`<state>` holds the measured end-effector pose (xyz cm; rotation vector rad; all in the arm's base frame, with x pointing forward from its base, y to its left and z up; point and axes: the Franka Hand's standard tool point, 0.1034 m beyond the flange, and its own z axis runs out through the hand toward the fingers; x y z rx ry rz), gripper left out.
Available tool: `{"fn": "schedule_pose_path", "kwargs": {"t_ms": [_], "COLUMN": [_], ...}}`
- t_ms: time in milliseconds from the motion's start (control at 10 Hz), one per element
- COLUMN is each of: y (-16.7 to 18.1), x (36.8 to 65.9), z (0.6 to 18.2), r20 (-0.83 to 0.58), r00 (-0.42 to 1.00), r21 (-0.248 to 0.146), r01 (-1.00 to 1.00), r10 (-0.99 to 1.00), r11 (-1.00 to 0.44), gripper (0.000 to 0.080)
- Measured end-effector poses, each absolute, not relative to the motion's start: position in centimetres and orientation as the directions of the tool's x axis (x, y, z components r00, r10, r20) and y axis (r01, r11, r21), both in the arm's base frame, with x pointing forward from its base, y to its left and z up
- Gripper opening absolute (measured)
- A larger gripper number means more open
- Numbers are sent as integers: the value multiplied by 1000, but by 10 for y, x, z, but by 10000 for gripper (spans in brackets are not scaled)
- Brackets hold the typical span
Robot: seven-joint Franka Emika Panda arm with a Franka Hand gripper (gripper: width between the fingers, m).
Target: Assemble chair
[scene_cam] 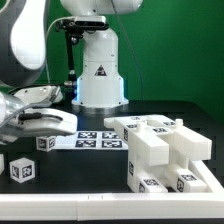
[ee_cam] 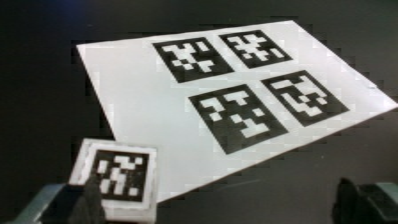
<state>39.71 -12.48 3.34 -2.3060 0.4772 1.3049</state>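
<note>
Chair block (scene_cam: pixel 165 150) beside marker board (scene_cam: pixel 93 141)

The chair (scene_cam: pixel 152 150) and marker board (scene_cam: pixel 95 141) were white with black-and-white square tags, the table (scene_cam: pixel 80 192) was black, the backdrop (scene_cam: pixel 185 50) was green.

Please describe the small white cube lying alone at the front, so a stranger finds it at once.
Start at the large stepped white block on the exterior view's right, then cross the dark table to the opposite side. The cube sits there nearest the camera, showing two black-and-white tags. Unlike the other small cube, it lies apart from the marker board.
</note>
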Motion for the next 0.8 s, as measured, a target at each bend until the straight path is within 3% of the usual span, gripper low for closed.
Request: {"fn": "schedule_pose_path", "kwargs": {"t_ms": [500,800], "y": [-122,-165], "x": [397,390], "z": [35,61], "r20": [-861,-899], "r00": [507,433], "r21": [-242,-247], "r01": [-465,-360], "r10": [-32,74], "r11": [-852,-900], "gripper": [648,648]}}
